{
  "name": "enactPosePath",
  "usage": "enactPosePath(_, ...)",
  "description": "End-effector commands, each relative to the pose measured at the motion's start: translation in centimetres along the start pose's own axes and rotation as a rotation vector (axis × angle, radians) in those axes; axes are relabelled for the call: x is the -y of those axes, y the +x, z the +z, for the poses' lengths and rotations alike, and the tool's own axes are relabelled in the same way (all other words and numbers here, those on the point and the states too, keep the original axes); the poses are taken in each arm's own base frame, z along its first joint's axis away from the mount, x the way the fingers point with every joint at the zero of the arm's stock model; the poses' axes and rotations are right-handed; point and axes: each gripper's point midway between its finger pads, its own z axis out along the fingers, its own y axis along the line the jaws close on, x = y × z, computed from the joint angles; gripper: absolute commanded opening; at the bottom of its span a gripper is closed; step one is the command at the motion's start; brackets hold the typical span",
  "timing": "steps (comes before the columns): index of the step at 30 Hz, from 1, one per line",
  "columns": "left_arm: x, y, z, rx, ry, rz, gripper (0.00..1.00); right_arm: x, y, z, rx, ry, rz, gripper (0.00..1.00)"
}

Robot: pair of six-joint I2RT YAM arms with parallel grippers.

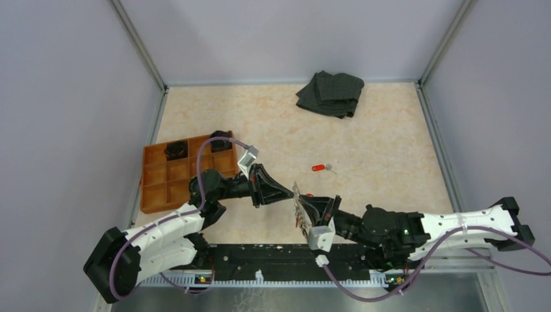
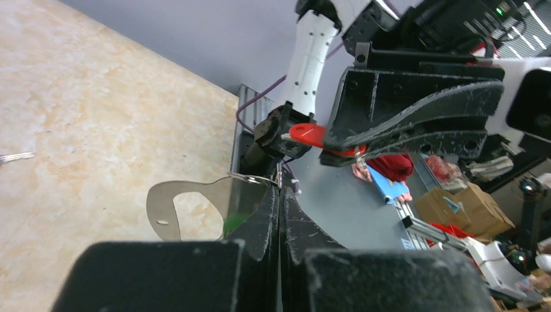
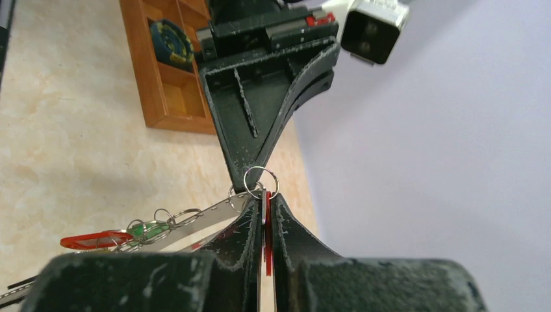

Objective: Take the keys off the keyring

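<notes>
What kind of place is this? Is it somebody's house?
Probably a robot lab, not a house: a left arm and right arm bolted to a table, plain grey walls around it, cardboard boxes beyond.

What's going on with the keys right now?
The left hand is pinched shut on the keyring, while the right hand grips a red key joined to it, both held above the table. A second red key already lies loose on the table. More keys hang on the ring.
</notes>
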Motion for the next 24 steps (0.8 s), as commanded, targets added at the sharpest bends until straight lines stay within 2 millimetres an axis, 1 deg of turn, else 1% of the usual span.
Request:
enactPosePath(1,-1.5,-2.4,-0.1,0.076,-0.114,0.044,0.00,2.2,1.8,0.4,-0.170,0.168,0.211,0.00)
enactPosePath(4,-3.4,-2.8,-0.6,0.092,-0.207,0.027,0.00,2.6,3.9,0.7,-0.282,0.247,0.359,0.00)
enactPosePath(8,-4.8,-2.9,-1.1,0.100,-0.266,0.010,0.00,3.1,7.4,0.8,-0.399,0.359,0.616,0.00)
enactPosePath(11,-5.6,-2.9,-1.4,0.099,-0.300,0.006,0.00,2.6,10.0,0.7,-0.447,0.429,0.816,0.00)
enactPosePath(14,-6.2,-3.1,-1.6,0.098,-0.329,0.010,0.00,2.1,13.1,0.5,-0.491,0.496,0.987,0.00)
enactPosePath(18,-7.1,-3.1,-1.6,0.081,-0.366,0.006,0.00,1.1,16.6,0.0,-0.522,0.558,1.168,0.00)
enactPosePath(20,-7.4,-3.2,-1.5,0.073,-0.378,0.005,0.00,1.0,18.5,-0.5,-0.523,0.606,1.252,0.00)
enactPosePath(21,-7.5,-3.2,-1.5,0.070,-0.384,0.003,0.00,0.4,19.4,-0.8,-0.534,0.618,1.290,0.00)
enactPosePath(24,-7.7,-3.3,-1.4,0.060,-0.389,-0.001,0.00,-0.5,22.1,-1.5,-0.525,0.677,1.415,0.00)
